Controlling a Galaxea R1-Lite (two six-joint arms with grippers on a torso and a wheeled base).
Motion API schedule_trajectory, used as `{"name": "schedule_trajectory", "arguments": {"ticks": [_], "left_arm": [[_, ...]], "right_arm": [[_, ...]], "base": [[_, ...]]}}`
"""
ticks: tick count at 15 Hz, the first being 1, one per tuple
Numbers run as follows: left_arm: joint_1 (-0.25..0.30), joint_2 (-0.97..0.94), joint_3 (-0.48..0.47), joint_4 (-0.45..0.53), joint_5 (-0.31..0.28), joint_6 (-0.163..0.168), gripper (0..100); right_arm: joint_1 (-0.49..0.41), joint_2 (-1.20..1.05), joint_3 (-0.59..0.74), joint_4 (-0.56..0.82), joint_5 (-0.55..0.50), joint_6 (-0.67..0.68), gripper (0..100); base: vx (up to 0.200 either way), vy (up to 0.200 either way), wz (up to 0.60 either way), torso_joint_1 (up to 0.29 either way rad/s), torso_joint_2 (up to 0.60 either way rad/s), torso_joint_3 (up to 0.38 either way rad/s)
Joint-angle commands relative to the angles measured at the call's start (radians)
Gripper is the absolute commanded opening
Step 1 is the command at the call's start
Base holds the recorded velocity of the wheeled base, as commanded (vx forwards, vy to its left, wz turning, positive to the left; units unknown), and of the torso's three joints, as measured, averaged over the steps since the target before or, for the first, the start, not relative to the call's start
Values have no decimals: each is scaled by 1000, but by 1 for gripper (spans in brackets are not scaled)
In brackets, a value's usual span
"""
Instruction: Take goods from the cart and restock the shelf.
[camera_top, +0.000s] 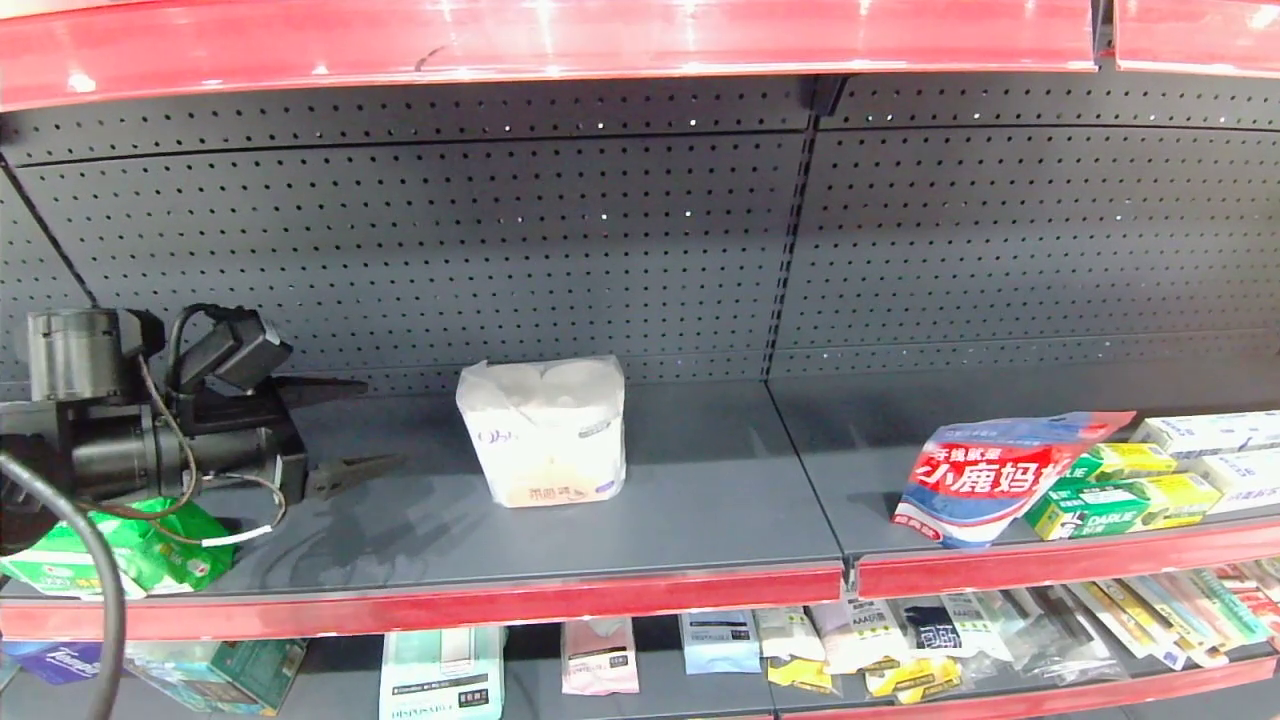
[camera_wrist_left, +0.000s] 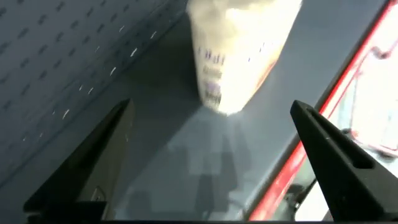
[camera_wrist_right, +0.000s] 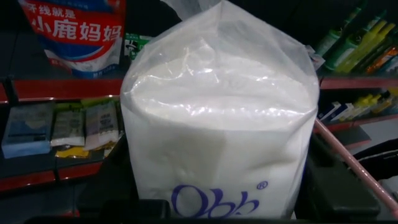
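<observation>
Over the shelf (camera_top: 700, 500), left tool (camera_top: 382, 422) wide open, empty, near tissue pack (camera_top: 545, 430); right tool (camera_wrist_right: 217, 155) tight around second pack (camera_wrist_right: 217, 106).

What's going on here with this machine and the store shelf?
A two-armed robot is restocking a store shelf. One toilet paper pack already stands upright on it. The left gripper hangs open beside that pack, not touching it. The right gripper appears to clasp a second toilet paper pack that is not yet on the shelf. Farther right lie a red-and-blue pouch and toothpaste boxes.
</observation>
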Motion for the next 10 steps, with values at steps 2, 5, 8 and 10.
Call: {"name": "schedule_trajectory", "arguments": {"ticks": [2,5,8,10], "left_arm": [[-23,130,-95,1,-66,0,100],[-49,166,-143,2,-129,-9,100],[-69,201,-190,4,-143,-11,100],[-83,227,-203,1,-153,-11,100]], "right_arm": [[0,7,0,1,0,-6,0],[-2,7,-9,-1,-9,-6,0],[0,7,-6,1,-24,-6,0],[0,7,-6,1,-26,-6,0]], "base": [[0,0,0,0,0,0],[0,0,0,0,0,0],[0,0,0,0,0,0],[0,0,0,0,0,0]]}}
